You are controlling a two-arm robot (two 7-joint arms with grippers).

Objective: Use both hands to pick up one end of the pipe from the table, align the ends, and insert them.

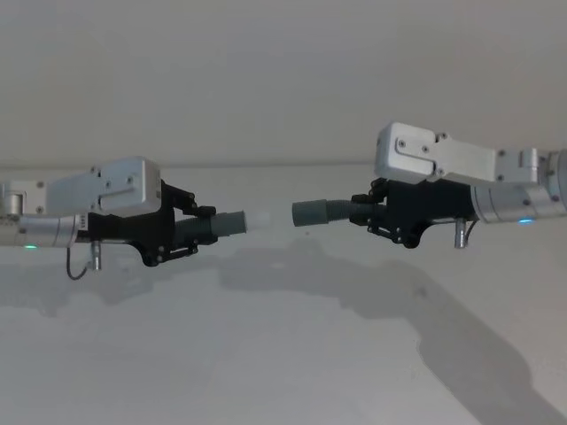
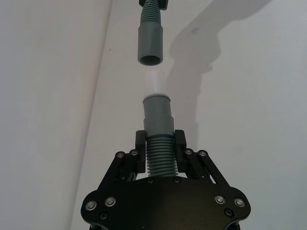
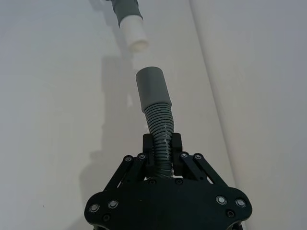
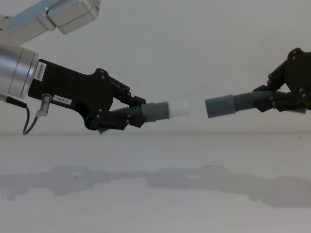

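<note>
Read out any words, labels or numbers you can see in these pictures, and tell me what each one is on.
Nothing reads clearly.
A small white sticker on the left gripper: digits, too blurred to read.
A white label at the left wrist: print too small to read.
The pipe and the right gripper: no text.

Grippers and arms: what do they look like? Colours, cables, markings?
Both match: the left gripper and right gripper are black, angular, with jointed fingers and silver screws. Each sits on a silver round arm topped by a pale grey box. Left arm shows a green light, thin dark cable and white labels; right arm a blue light.
</note>
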